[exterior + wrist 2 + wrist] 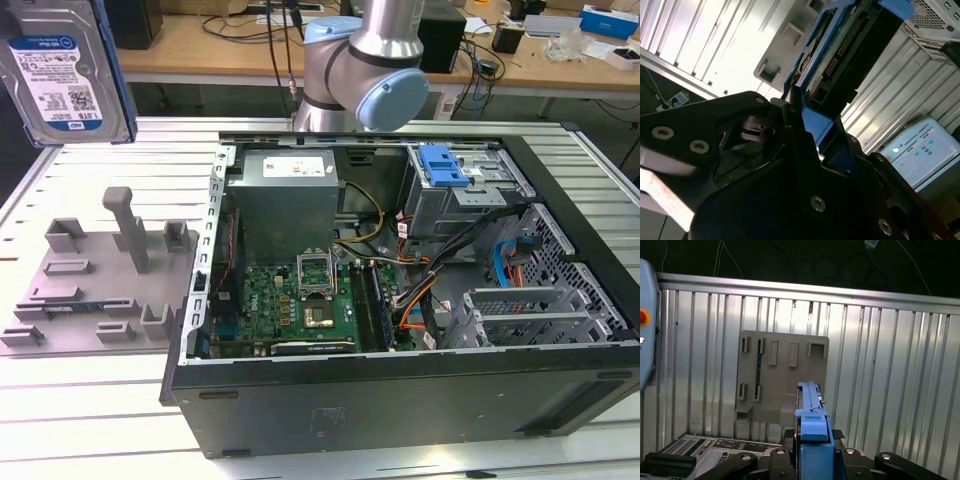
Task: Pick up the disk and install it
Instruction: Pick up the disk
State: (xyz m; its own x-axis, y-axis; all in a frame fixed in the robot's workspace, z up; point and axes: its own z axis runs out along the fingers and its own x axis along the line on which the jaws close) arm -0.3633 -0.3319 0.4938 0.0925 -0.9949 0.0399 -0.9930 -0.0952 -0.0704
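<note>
Between the jaws sits the disk [811,405], clamped edge-on by its blue bracket [813,432] and held clear above the grey holder [782,365] on the bench [890,365]. Pickup looks done; this is the carry. Farther off stands the open case [400,420]; installing would call for squaring the bracket to the drive bay [470,200] and sliding it in level.

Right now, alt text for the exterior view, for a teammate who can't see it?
The disk hangs high at the exterior view's left, above a grey holder on the ribbed metal table. An open computer case lies at centre, the robot arm behind it.
</note>
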